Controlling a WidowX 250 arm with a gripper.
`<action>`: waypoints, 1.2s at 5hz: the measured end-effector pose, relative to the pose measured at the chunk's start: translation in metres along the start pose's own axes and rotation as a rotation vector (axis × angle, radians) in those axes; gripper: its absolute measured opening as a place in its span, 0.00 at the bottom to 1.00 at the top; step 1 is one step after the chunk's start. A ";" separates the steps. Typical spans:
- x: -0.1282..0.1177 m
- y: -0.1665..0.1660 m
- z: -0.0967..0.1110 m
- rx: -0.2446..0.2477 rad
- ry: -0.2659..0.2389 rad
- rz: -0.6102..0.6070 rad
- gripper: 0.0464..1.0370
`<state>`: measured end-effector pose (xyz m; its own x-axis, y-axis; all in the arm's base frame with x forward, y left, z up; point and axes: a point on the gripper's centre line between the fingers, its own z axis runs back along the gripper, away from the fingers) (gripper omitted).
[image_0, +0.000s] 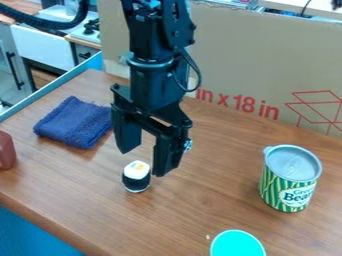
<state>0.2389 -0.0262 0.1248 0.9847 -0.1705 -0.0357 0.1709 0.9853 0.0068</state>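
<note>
See toy sushi (136, 177) upright by parted fingers of gripper (142, 162), white end up, long axis vertical, tabletop (207, 192) from fingers to can (284, 192) and near edge (50, 229).

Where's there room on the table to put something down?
The table is bare between the toy sushi and the green can, and from the blue cloth down to the front edge. It's also mostly bare around the open hand, which hangs right by the toy sushi.
</note>
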 end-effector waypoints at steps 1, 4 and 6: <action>-0.002 0.000 -0.005 0.000 0.020 -0.001 0.96; 0.008 0.043 -0.034 0.118 0.072 0.010 0.96; 0.025 0.050 -0.057 0.089 0.119 0.000 0.96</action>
<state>0.2699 0.0195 0.0668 0.9746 -0.1628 -0.1539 0.1787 0.9793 0.0954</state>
